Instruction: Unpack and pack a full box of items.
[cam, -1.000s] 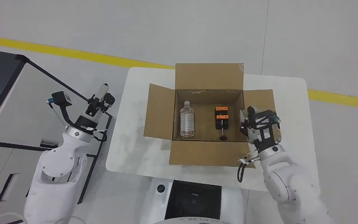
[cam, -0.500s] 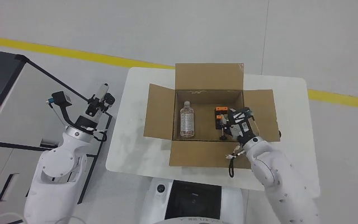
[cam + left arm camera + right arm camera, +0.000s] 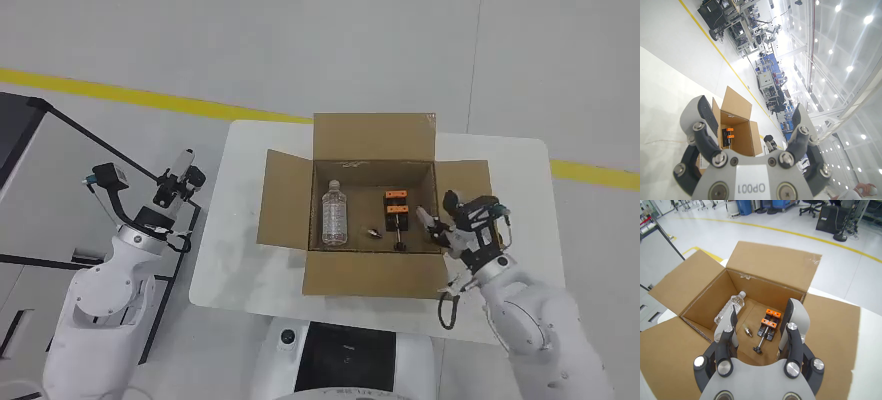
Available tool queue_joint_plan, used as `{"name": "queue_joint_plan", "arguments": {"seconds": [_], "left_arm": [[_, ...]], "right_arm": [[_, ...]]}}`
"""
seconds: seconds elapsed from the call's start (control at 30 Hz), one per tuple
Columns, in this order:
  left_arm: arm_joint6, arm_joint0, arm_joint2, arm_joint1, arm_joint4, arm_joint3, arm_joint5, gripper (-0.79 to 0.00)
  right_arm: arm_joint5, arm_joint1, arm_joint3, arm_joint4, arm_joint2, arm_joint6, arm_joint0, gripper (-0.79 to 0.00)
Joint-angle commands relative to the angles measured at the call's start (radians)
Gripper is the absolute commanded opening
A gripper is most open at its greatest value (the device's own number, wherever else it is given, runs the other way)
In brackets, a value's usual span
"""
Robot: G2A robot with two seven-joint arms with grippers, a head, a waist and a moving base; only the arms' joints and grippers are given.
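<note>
An open cardboard box [image 3: 375, 140] stands mid-table with its flaps spread. Inside lie a clear water bottle [image 3: 335, 213], a small metal fitting [image 3: 372, 232] and a black vise with orange jaws [image 3: 397, 212]. My right gripper [image 3: 437, 218] is half open and empty at the box's right wall. From its wrist I look down past the gripper [image 3: 762, 308] at the bottle [image 3: 730, 308], the fitting [image 3: 747, 330] and the vise [image 3: 768, 325]. My left gripper [image 3: 187, 165] is held up off the table's left side, open and empty [image 3: 751, 108], facing the box [image 3: 738, 128].
The white table [image 3: 500, 160] has bare surface to the right of the box and a narrow strip to its left. A dark frame [image 3: 60, 120] stands on the floor at the far left.
The right gripper went from the right flap into the box over the vise, then drew back to the right wall. The small metal fitting now lies in the box. The left arm kept still.
</note>
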Motion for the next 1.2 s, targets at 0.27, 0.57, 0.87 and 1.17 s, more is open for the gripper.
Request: {"name": "queue_joint_plan", "arguments": {"seconds": [0.27,0.57,0.87,1.17], "left_arm": [[0.0,0.0,0.0,0.0,0.0,0.0,0.0,0.0],[0.0,0.0,0.0,0.0,0.0,0.0,0.0,0.0],[0.0,0.0,0.0,0.0,0.0,0.0,0.0,0.0],[0.0,0.0,0.0,0.0,0.0,0.0,0.0,0.0]], "right_arm": [[-0.103,0.0,0.024,0.248,0.435,-0.234,-0.305,-0.44],[-0.163,0.002,0.2,0.331,0.481,-0.149,-0.313,-0.142],[-0.163,0.002,0.2,0.331,0.481,-0.149,-0.313,-0.142],[-0.175,-0.002,0.298,0.199,0.443,-0.21,-0.308,0.0]]}}
